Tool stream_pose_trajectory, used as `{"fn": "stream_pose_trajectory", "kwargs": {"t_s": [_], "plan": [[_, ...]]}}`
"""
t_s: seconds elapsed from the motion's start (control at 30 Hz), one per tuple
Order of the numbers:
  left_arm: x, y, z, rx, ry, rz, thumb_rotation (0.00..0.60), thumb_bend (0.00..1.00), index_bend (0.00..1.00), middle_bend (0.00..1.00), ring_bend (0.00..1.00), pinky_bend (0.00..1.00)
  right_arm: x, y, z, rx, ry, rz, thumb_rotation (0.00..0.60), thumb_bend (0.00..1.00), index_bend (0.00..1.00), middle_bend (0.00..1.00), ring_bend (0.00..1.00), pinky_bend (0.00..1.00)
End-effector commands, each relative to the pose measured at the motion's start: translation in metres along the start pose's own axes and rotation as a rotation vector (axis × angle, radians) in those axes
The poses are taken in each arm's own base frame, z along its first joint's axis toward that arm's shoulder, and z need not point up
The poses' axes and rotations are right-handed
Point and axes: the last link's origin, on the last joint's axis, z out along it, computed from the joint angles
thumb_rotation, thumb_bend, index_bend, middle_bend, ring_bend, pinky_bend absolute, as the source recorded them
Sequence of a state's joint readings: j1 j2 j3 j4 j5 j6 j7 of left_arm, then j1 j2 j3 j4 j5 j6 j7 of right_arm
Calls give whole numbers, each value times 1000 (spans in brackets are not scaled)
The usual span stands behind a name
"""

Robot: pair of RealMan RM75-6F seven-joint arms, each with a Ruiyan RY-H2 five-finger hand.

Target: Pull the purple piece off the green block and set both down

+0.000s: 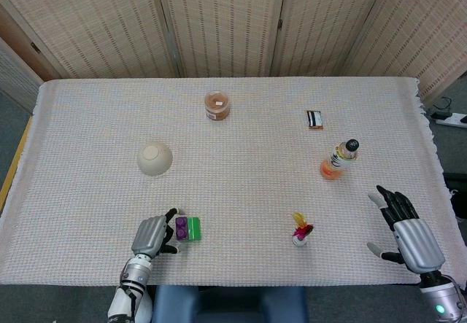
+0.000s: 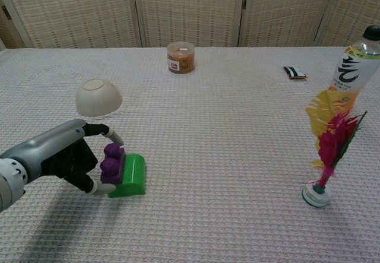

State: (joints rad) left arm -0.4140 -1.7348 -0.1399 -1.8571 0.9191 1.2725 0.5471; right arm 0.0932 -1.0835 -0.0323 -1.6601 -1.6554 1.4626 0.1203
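A purple piece is stuck on the left part of a green block, near the table's front edge left of centre. My left hand is right beside it on the left. In the chest view the left hand brackets the purple piece: one finger reaches over its far side, and the thumb touches the near left corner of the green block. The fingers are still apart, not clamped. My right hand hovers with fingers spread at the front right, holding nothing.
An upturned white bowl lies behind the block. A brown jar stands at the back centre, with a small dark packet to its right. Right of centre are an orange drink bottle and a feather shuttlecock.
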Motion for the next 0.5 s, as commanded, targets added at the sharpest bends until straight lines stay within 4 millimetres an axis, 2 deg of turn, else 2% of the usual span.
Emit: {"fn": "stream_pose_trajectory", "kwargs": {"t_s": [0.03,0.5], "plan": [[-3,2,2,-2,-9,-1,600,227,297,1000,1000,1000,0,0,0,2,-3,0,600,239,0,0,0,0],[-3,4,12,16,-7,-29,600,232,373,1000,1000,1000,1,1,1,-1,0,4,600,239,0,0,0,0]]}}
